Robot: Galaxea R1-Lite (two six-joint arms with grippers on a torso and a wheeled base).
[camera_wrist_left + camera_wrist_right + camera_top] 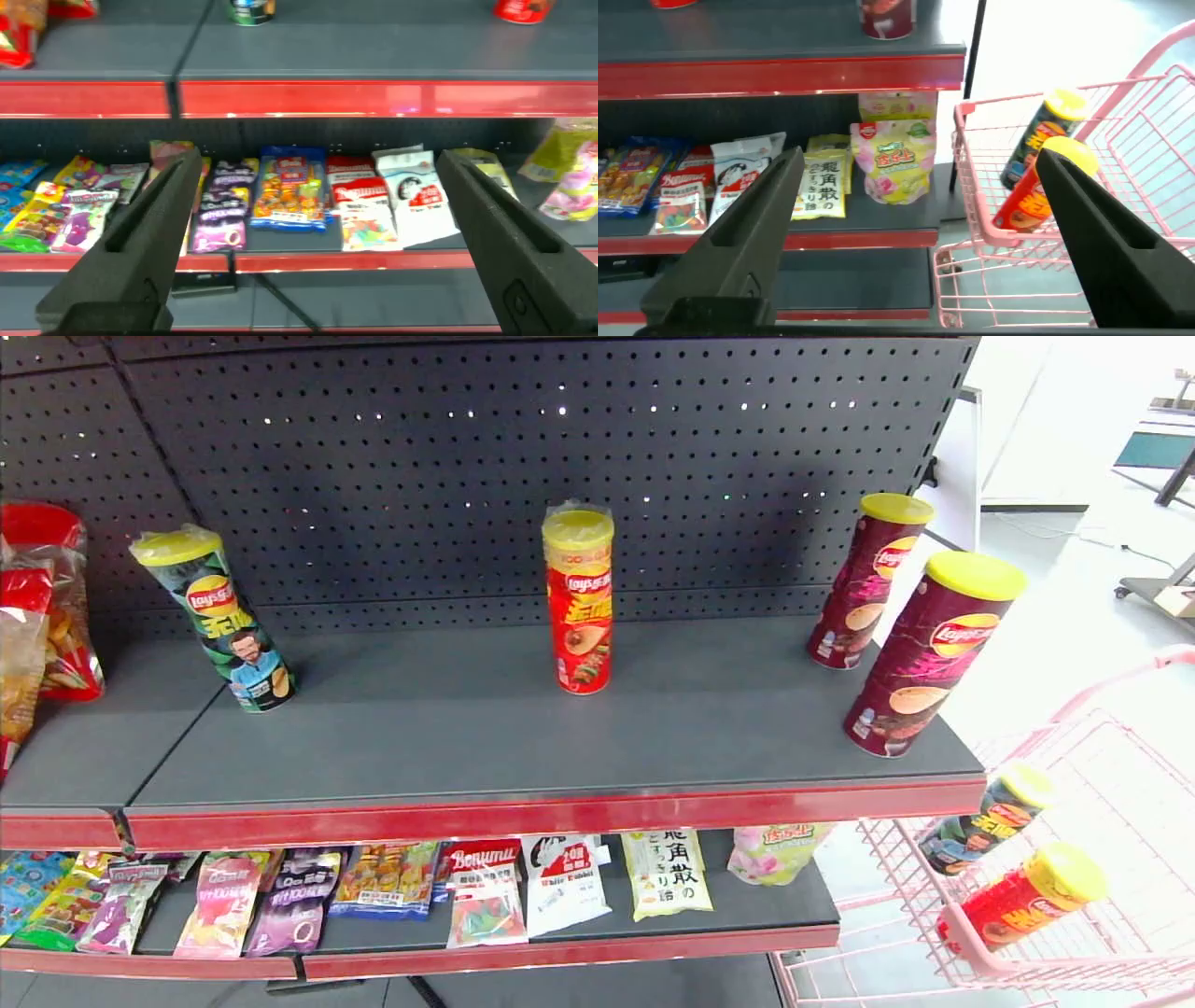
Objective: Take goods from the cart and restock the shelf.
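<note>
On the upper shelf (467, 747), head view, a green can (224, 616) stands near the left edge, a red can (579, 602) in the middle, and two maroon cans (929, 653) at the right edge. Beside that edge, a cart (976, 952) holds a dark can (985, 821) and a second red can (1022, 896). Left wrist view: the left gripper (318, 168) is spread, empty, before snack bags (294, 187) on the lower shelf (392, 259). Right wrist view: the right gripper (920, 159) is spread, empty, facing the cart.
</note>
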